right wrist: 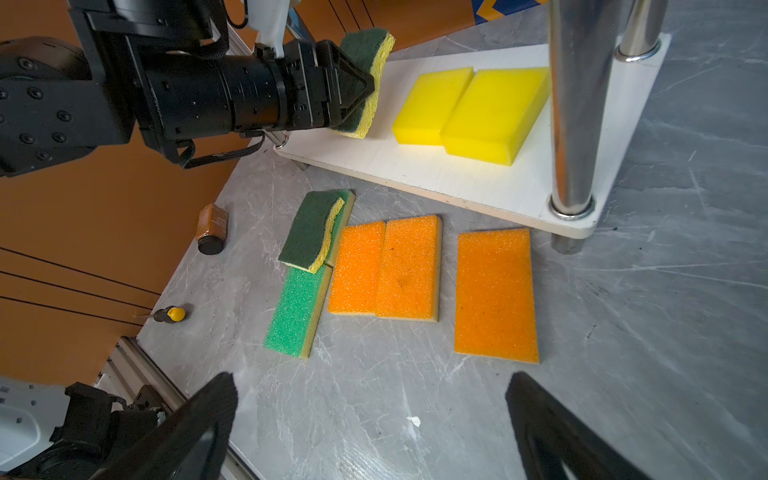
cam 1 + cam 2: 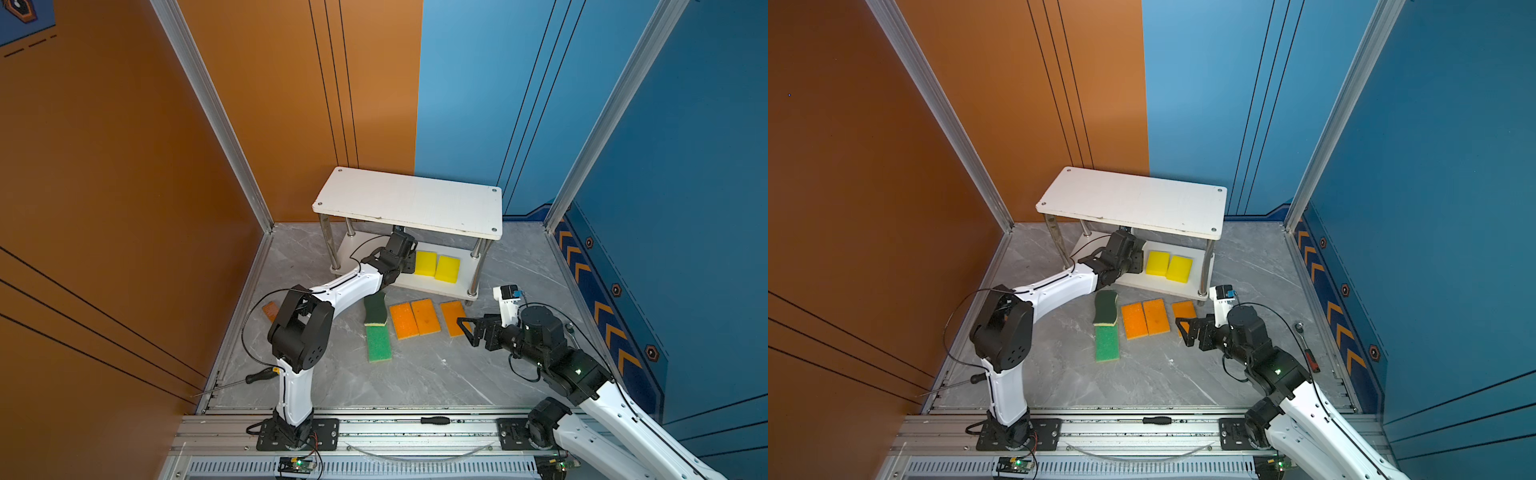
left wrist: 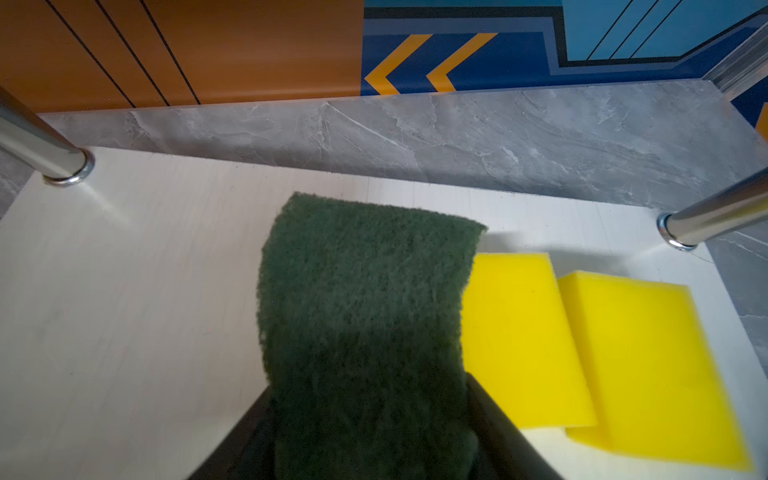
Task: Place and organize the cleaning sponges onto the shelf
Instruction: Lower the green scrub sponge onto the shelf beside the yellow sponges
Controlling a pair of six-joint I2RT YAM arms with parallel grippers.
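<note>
Top views are both showing the shelf (image 2: 409, 199) standing at the back of the counter (image 2: 415, 374), with two yellow sponges (image 2: 426, 263) lying side by side on its lower board (image 2: 419, 283). The left arm (image 2: 353, 286) is reaching in under the top board (image 2: 1133, 199), its own wrist hiding the left jaws. On the counter in front of the shelf, a dark-green sponge (image 2: 1105, 307), a light-green sponge (image 2: 1107, 343) and three orange sponges (image 2: 1146, 318) are lying flat. The right jaws are hovering spread and empty just beside the rightmost orange one.

Left wrist view is showing the left jaws pinching the held sponge (image 3: 361, 316), dark-green face up, over the lower board (image 3: 124, 291) and just beside the yellow pair.

Right wrist view is showing the held sponge (image 1: 368, 83) tilting above the lower board's middle; whether it is touching the board, I cannot tell. The right jaws are standing wide apart over bare counter. The dark-green sponge (image 1: 309, 232) on the counter is lying on top of a second light-green sponge (image 1: 345, 210).
</note>
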